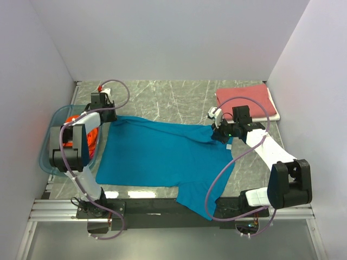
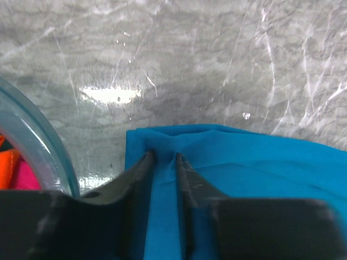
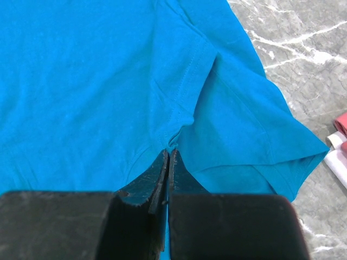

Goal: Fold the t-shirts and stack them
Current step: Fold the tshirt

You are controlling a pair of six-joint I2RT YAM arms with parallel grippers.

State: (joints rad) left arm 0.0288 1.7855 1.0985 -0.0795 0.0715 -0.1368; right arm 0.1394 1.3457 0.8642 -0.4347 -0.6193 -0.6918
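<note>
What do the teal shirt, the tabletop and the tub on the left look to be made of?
Teal t-shirt: soft matte knit cloth, probably cotton jersey; stitched seams, limp folds.
Tabletop: glossy grey marble-look surface with white veins and lamp glare; stone or laminate, cannot tell.
Tub: smooth translucent bluish plastic; light passes through its rim.

One teal t-shirt [image 1: 162,154], one red t-shirt [image 1: 244,97], one orange t-shirt [image 1: 70,115], one tub [image 1: 46,157], two grippers [image 2: 162,157] [image 3: 167,154].

No text, label, brand, number or sign can be read in any view, whether on the teal blue t-shirt [image 1: 157,154], the dusty red t-shirt [image 1: 244,97] or the tabletop [image 1: 173,100].
</note>
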